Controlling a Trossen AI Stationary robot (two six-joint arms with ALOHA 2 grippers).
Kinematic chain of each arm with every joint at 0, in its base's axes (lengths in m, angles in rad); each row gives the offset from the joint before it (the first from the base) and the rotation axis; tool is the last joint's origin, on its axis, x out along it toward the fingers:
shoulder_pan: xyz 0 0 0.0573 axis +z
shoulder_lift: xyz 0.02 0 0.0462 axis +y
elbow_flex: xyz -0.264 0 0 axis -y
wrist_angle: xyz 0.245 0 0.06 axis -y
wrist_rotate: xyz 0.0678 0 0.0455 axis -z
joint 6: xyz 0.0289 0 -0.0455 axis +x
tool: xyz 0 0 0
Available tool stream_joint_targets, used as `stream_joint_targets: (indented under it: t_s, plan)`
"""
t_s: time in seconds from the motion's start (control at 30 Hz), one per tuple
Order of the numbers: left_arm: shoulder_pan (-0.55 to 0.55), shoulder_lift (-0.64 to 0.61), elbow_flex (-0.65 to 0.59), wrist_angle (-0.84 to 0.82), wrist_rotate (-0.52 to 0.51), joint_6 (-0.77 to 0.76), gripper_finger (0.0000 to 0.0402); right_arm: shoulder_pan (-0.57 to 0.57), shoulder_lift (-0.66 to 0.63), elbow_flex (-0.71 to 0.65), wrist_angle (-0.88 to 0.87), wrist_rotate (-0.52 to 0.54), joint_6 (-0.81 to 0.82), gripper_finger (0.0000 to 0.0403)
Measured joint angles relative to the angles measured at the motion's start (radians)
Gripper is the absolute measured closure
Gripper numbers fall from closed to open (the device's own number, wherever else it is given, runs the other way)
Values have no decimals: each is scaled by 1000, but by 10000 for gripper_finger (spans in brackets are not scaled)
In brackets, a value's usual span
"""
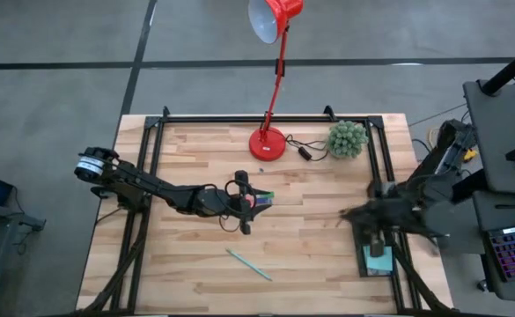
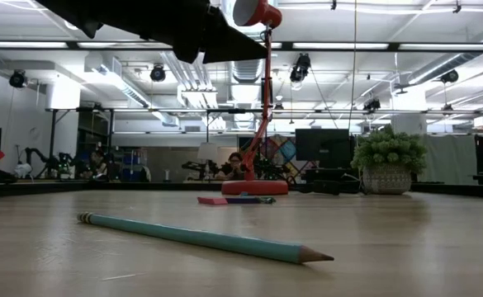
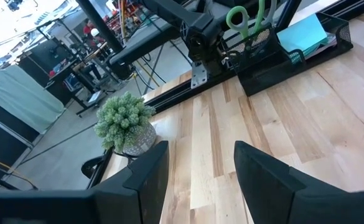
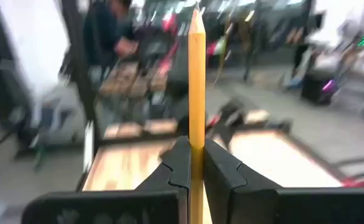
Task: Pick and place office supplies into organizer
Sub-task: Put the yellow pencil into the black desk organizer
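Note:
My right gripper (image 4: 196, 146) is shut on a thin yellow pencil (image 4: 196, 74). In the high view it hovers (image 1: 370, 222) by the far end of the dark organizer (image 1: 365, 264) at the table's right edge. The organizer (image 3: 294, 59) holds green-handled scissors (image 3: 244, 18) and a light-teal sticky-note pad (image 3: 303, 34). My left gripper (image 3: 200, 155) is open above the table's middle (image 1: 244, 204), beside small pink and green pieces (image 1: 262, 201). A teal pencil (image 1: 249, 264) lies flat near the near edge (image 2: 200, 238). My right gripper pinches the yellow pencil's shaft (image 4: 196, 127) between its two fingers (image 4: 180, 158). The sharpened tip (image 4: 196, 12) stands well beyond the fingertips. The pencil is lifted clear of the table.
A red desk lamp (image 1: 268, 141) stands at the far edge with its cord, and a green fuzzy plant in a pot (image 1: 348, 138) beside it. Black frame rails (image 1: 156, 141) border the table. Bare wood lies between the teal pencil and the organizer. A person sits in the room behind (image 2: 235, 165).

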Motion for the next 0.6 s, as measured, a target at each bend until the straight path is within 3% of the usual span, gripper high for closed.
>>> stream_joint_targets:
  t_s: [0.1,0.2,0.37,0.6]
  plan:
    - [0,0,-4,1,0,0,234,-101,22,-1,-143,-145,175,390]
    - [0,0,-6,0,0,0,234,-183,35,0,-199,-199,243,390]
    - [0,0,-6,0,0,0,234,-254,10,75,-454,-206,378,390]
    - [0,0,-15,-2,0,0,234,-271,21,228,-1018,-198,795,390]
